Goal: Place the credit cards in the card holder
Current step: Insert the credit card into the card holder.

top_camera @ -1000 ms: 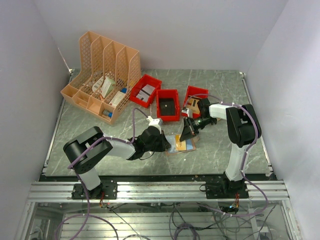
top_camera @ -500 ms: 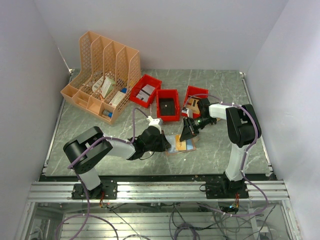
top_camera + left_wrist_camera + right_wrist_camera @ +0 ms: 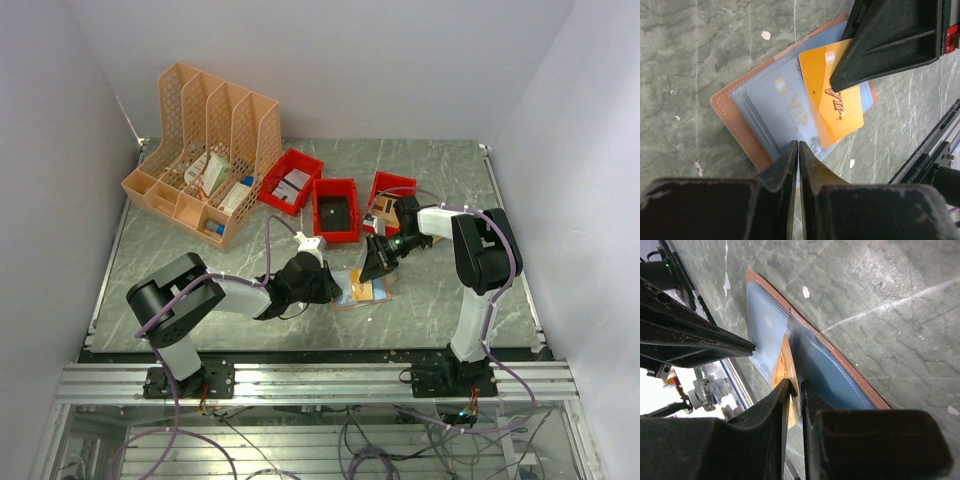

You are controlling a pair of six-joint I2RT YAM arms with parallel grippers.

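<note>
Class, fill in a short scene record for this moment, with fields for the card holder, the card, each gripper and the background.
card holder: open flat on the table, clear sleeves facing up
orange card: over the sleeves, mostly showing
right gripper: part open, fingers around orange card's edge
left gripper: shut, tips at card holder's near edge
background: red bins, file rack

Even bright light, soft shadows, wrist-view foregrounds blurred

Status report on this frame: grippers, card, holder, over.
Left gripper shut, tips on card holder edge. Right gripper part open, fingers around orange card's edge, card lying across the open holder. No obstruction seen.
</note>
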